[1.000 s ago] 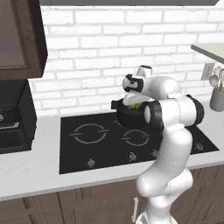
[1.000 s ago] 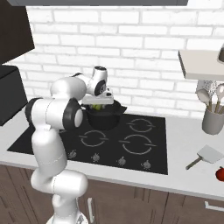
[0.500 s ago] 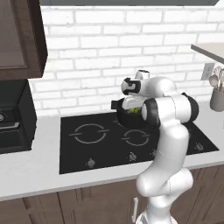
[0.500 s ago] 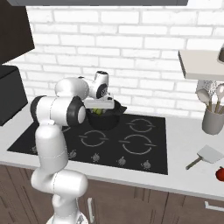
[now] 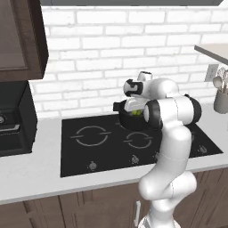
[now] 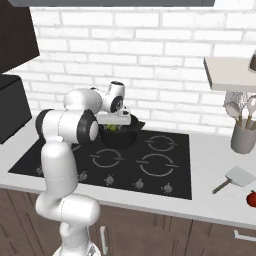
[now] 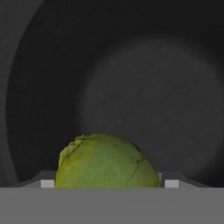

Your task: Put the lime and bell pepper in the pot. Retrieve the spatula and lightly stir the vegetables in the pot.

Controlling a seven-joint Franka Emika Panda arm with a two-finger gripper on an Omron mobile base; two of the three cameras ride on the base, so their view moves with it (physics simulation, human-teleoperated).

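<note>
**Hob, pot and lime: items at the counter**

1. Counter (image 6: 210,200): pale grey, running below a white brick wall; carries everything listed here but the arm and its gripper.
2. Hob (image 5: 107,147): flat black glass with ring marks and a row of knobs along its front edge, set into the counter.
3. Arm (image 5: 171,133): white, rising in front of the hob and bent over its back burners, hand pointing down into the pot.
4. Pot (image 6: 120,137): round, black, matte, standing on the hob's rear burner on the arm's side. Its dark floor shows past the lime in the hand view (image 7: 144,87).
5. Holder (image 6: 243,137): grey cup with round-headed spoons, at the back of the counter to the right of the hob.
6. Gripper (image 7: 107,186): inside the pot's mouth, fingers spread wide to either side of the lime; whether they press on it cannot be told.
7. Spatula (image 6: 235,178): pale grey, flat squarish head, thin handle, lying on the counter right of the hob, well apart from the pot.
8. Lime (image 7: 107,164): green-yellow, between the fingertips, over the pot's floor; seen as a green patch in the pot (image 6: 113,128).
9. Pepper (image 6: 251,198): red, rounded, on the counter at the right edge, near the spatula.
</note>
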